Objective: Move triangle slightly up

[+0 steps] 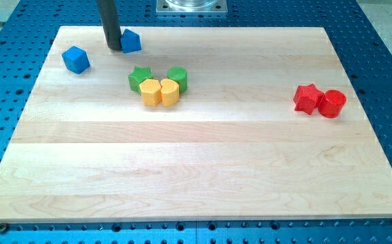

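The blue triangle block (131,41) lies near the board's top edge, at the view's upper left. My tip (114,48) stands right at its left side, touching or almost touching it. A blue cube (76,59) lies further left and a little lower, apart from both.
A cluster sits below and to the right of the triangle: green star (139,78), green cylinder (178,78), two yellow blocks (151,92) (169,91). A red star (308,98) and a red cylinder (331,104) touch at the right. The wooden board's top edge (196,28) is close above the triangle.
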`<state>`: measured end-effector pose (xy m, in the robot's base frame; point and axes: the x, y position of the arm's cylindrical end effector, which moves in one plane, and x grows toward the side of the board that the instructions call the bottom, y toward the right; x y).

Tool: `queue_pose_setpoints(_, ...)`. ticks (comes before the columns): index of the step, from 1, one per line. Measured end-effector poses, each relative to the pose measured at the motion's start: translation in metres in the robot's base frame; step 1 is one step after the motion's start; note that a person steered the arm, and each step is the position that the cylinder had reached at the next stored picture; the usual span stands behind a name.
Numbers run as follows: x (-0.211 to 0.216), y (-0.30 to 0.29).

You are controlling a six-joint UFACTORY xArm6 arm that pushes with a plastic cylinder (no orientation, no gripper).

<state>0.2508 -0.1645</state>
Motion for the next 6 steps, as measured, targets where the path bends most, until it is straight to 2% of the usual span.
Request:
queue_pose_setpoints(1, -0.004, 0.018)
queue_pose_setpoints(3, 0.013, 0.131)
queue_pose_setpoints(4, 0.037, 0.120)
queue_pose_setpoints(5, 0.002, 0.123)
queue_pose_setpoints(6, -0.017, 0.156)
